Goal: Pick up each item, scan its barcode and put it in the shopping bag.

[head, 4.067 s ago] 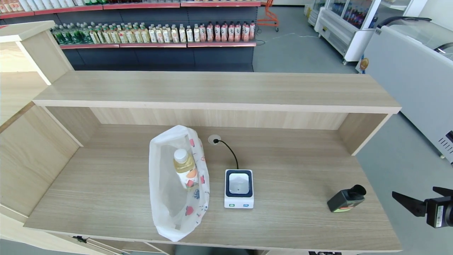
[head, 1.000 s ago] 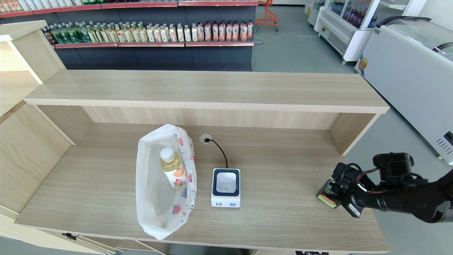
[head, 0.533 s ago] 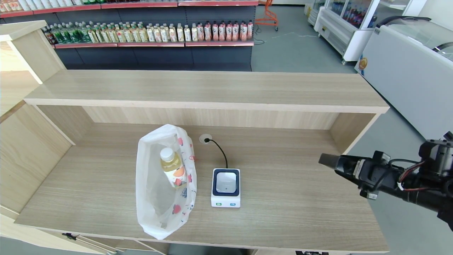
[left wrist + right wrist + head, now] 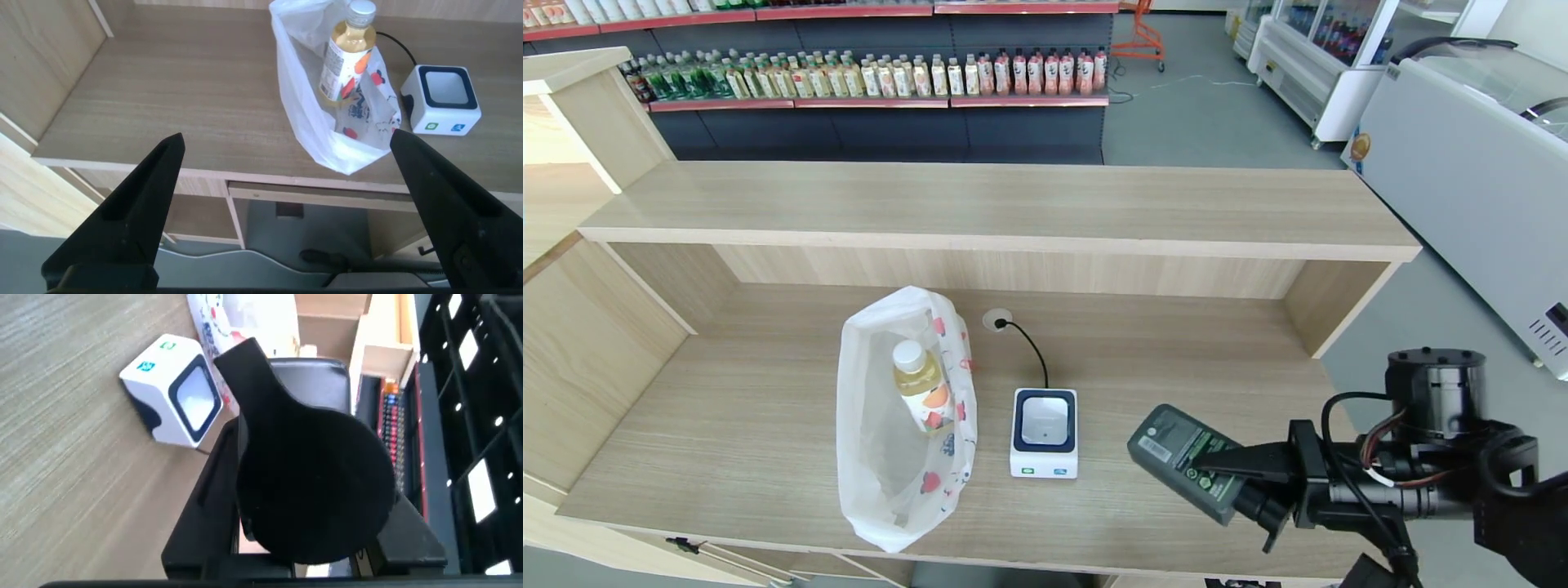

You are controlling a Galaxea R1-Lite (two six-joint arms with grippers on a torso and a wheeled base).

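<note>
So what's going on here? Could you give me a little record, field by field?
Held item: dark bottle, sideways in the right pincer, over the counter
Scanner: white box between bag and held bottle
Shopping bag: holds a white-capped drink bottle
Left pincer: open, before the counter's near edge

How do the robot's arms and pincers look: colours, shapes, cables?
The right pincer has flat, black, tapering fingers on a black wrist. Behind it is a grey metal cylinder joint, with a black cable loop and thin red and white wires. The left pincer has two broad, black, wedge-shaped fingers.
</note>
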